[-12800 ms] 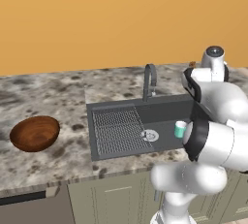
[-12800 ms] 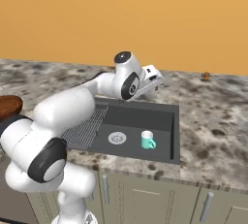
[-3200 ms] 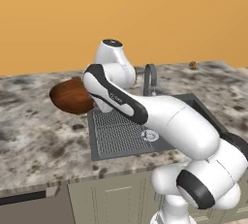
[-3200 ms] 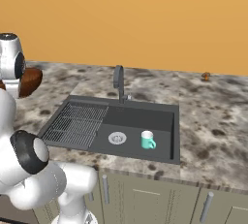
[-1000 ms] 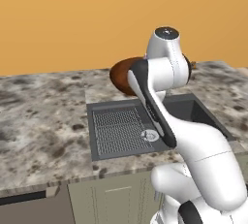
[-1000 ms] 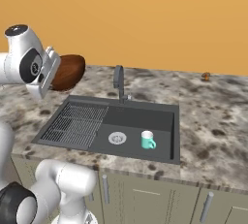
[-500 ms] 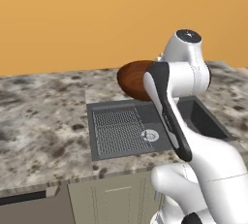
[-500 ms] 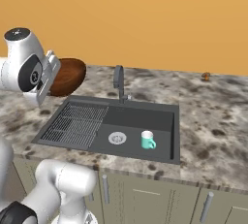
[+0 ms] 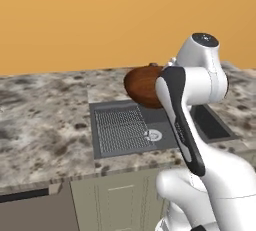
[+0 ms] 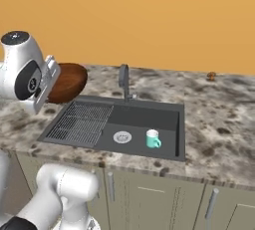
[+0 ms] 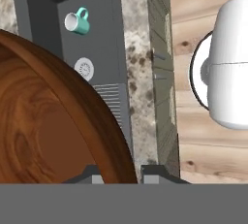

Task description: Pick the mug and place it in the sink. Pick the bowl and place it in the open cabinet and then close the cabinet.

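Above the speckled counter [image 10: 219,119], tool [image 11: 121,172] clamps the glossy wooden bowl's [image 10: 67,82] rim.

Quick count from where I'm standing: one wooden bowl [image 10: 67,82], one teal mug [image 10: 153,139], one sink [image 10: 144,118] with one faucet [image 10: 124,80] and one round drain [image 10: 122,136]. One small brown thing [image 10: 211,76] sits way back on the desk [image 10: 219,124], can't tell what it is.
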Controlling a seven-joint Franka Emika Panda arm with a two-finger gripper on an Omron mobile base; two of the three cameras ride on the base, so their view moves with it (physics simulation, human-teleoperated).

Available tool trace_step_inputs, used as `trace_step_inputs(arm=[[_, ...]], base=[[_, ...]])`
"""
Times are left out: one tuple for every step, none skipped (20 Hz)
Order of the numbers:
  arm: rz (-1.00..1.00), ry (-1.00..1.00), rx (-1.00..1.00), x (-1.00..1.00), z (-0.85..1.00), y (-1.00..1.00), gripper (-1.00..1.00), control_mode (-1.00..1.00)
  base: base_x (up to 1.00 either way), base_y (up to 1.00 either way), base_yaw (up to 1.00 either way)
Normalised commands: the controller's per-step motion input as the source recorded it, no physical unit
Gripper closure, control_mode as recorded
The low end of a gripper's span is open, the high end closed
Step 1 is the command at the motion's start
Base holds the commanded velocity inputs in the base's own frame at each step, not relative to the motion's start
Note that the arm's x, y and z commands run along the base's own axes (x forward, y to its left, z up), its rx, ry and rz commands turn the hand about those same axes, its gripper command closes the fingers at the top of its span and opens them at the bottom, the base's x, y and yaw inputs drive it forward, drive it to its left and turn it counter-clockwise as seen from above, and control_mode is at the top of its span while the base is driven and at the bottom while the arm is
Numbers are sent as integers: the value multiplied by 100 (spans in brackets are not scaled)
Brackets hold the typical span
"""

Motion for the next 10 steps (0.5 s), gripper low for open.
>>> trace_step_inputs(arm=[[0,0,0,0,0,0,100,100],[0,0,0,0,0,0,100,100],[0,0,0,0,0,0,100,100],[0,0,0,0,0,0,100,100],[0,0,0,0,0,0,100,100],[0,0,0,0,0,0,100,100],[0,0,0,0,0,0,100,100],[0,0,0,0,0,0,100,100],[0,0,0,0,0,0,100,100],[0,0,0,0,0,0,100,100]], base=[[0,55,21],[0,56,34],[0,49,44],[0,40,50],[3,31,58],[21,14,65],[44,0,77],[56,0,90],[45,0,97],[33,0,100]])
